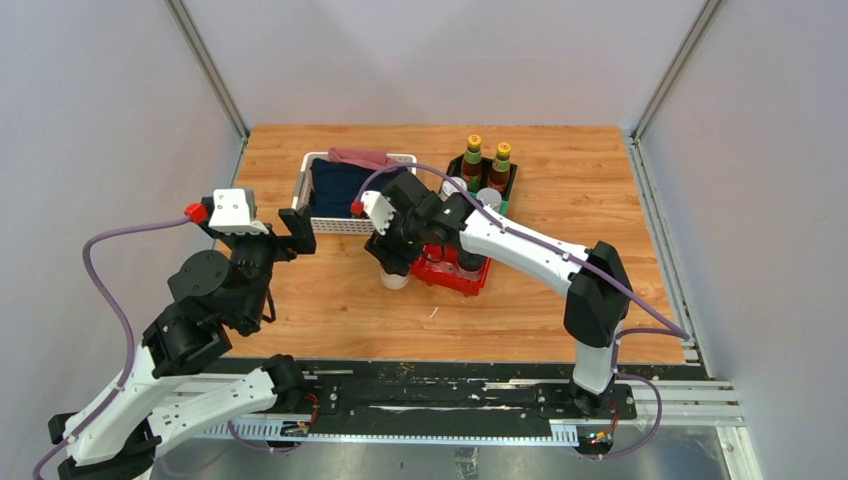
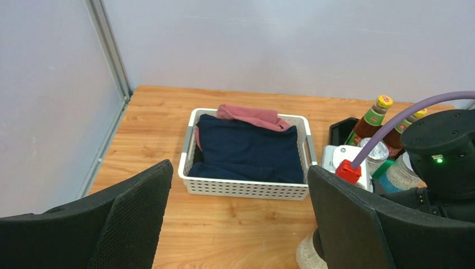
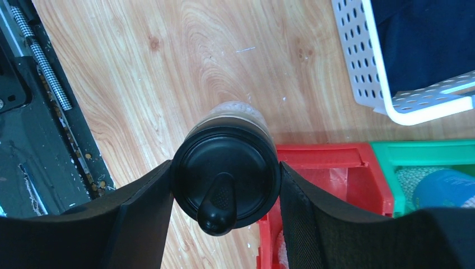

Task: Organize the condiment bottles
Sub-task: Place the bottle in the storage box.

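My right gripper (image 1: 395,262) is shut on a squat pale jar (image 1: 396,279) by its black lid (image 3: 224,179), fingers on both sides of it. The jar is just left of the red bin (image 1: 452,272); I cannot tell if it touches the table. Two yellow-capped sauce bottles (image 1: 473,160) (image 1: 501,165) stand in the black bin (image 1: 512,178). Two silver-lidded shakers (image 1: 455,186) (image 1: 489,198) stand in front of them, one in the green bin (image 3: 425,148). My left gripper (image 1: 300,232) is open and empty, left of the white basket (image 1: 330,225).
The white basket (image 2: 246,188) holds dark blue and pink cloth. Something pale (image 3: 280,252) shows inside the red bin (image 3: 330,154) under my right finger. Bare wooden table lies in front of the basket and bins. Grey walls enclose the table.
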Controlling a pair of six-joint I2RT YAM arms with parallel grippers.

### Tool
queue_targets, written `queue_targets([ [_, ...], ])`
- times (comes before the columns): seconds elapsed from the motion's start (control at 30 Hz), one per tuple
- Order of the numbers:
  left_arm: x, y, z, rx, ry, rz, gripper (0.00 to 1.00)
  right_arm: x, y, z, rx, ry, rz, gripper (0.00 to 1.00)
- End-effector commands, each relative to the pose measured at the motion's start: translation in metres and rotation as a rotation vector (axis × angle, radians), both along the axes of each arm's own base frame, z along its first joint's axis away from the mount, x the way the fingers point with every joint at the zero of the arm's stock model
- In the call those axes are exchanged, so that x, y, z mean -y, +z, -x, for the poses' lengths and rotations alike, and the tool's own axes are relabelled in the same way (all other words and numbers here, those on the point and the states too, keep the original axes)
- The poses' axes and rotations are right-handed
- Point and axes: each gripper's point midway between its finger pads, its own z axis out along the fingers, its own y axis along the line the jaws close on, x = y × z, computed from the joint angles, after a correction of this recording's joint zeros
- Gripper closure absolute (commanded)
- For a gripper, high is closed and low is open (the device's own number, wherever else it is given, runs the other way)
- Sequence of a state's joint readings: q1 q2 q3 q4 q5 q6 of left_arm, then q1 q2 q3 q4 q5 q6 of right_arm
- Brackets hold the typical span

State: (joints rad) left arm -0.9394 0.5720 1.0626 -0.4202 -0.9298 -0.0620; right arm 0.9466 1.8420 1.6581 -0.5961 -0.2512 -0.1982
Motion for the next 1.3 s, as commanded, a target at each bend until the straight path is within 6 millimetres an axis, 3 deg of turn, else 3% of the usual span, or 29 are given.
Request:
queue_targets([
  [0.0,-0.004,0.014,0.002,0.024,0.014,0.028,0.06,0.001,0.048,-0.011,0.102,-0.015,-0.072,1.0],
  [0.37,-0.006,0.017,0.001,0.031,0.022,0.016,0.06,0.012,0.068,-0.032,0.185,-0.066,-0.07,1.0],
  [0.7,-0.004,0.017,0.001,0.036,0.015,0.003,0.06,0.042,0.082,-0.061,0.246,-0.161,-0.057,1.0],
  [0.93,-0.003,0.016,0.0,0.034,0.014,0.0,0.06,0.061,0.08,-0.073,0.252,-0.211,-0.033,1.0],
  [1.27,0.001,0.011,-0.001,0.027,0.005,0.001,0.06,0.082,0.064,-0.073,0.226,-0.257,0.019,1.0],
])
